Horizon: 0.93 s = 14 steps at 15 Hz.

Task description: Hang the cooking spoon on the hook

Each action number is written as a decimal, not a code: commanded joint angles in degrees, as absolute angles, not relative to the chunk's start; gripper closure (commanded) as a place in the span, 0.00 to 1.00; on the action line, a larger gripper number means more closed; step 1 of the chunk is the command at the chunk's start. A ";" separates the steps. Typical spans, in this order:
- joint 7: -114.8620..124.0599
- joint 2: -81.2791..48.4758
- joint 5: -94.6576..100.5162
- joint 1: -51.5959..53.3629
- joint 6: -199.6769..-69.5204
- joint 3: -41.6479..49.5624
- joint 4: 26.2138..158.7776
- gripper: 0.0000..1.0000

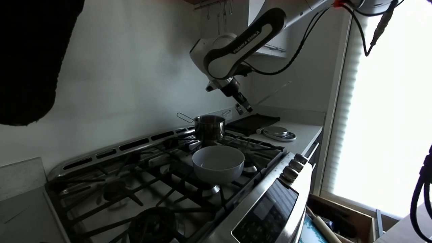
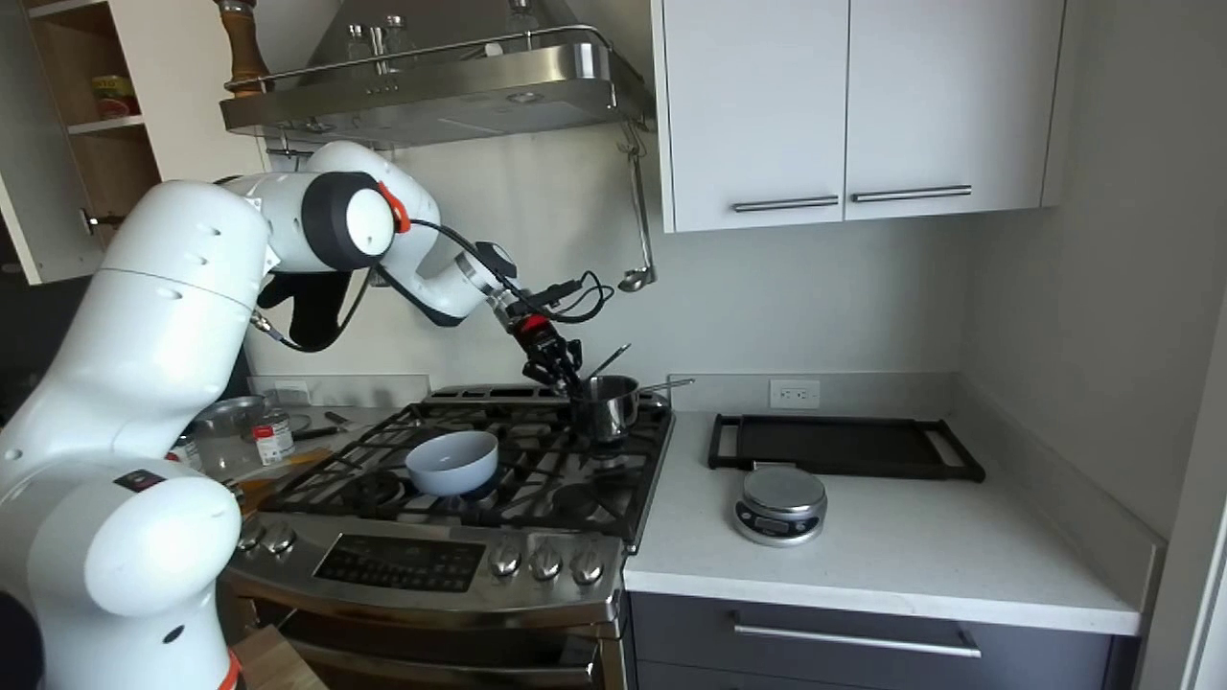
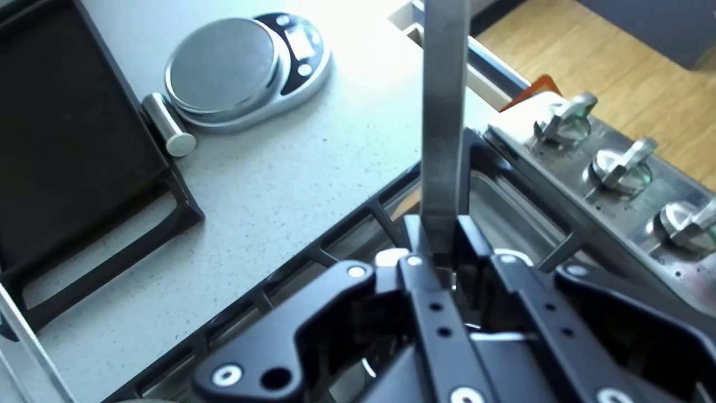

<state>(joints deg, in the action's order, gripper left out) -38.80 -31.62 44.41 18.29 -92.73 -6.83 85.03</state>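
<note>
My gripper (image 3: 442, 232) is shut on the flat metal handle of the cooking spoon (image 3: 444, 112). The handle runs up out of the top of the wrist view. In an exterior view the gripper (image 1: 243, 107) is tilted down beyond the pot, and the spoon (image 1: 271, 93) slants up and away from it. The gripper (image 2: 567, 376) and part of the spoon (image 2: 610, 360) also show near the pot in an exterior view. I cannot make out the spoon's bowl. Metal hooks (image 1: 208, 14) hang from a rail high on the wall, also seen under the range hood (image 2: 628, 146).
A ladle (image 2: 639, 273) hangs below the hood. A steel pot (image 1: 210, 129) and a white bowl (image 1: 218, 165) stand on the stove grates. A black tray (image 2: 844, 446) and a scale (image 2: 781, 503) lie on the right counter. A black mitt (image 1: 30, 60) hangs near the wall.
</note>
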 commanded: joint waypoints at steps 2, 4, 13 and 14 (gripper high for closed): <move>-44.18 -33.57 55.93 21.48 -87.50 -7.91 81.14 0.96; -45.68 -34.31 61.34 23.14 -86.85 -8.45 79.96 0.96; -44.44 -35.48 74.84 27.50 -85.12 -10.55 79.25 0.83; -44.44 -35.57 74.97 27.53 -85.09 -10.53 79.16 0.83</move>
<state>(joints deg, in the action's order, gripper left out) -44.49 -35.34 74.24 28.56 -85.74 -8.94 79.43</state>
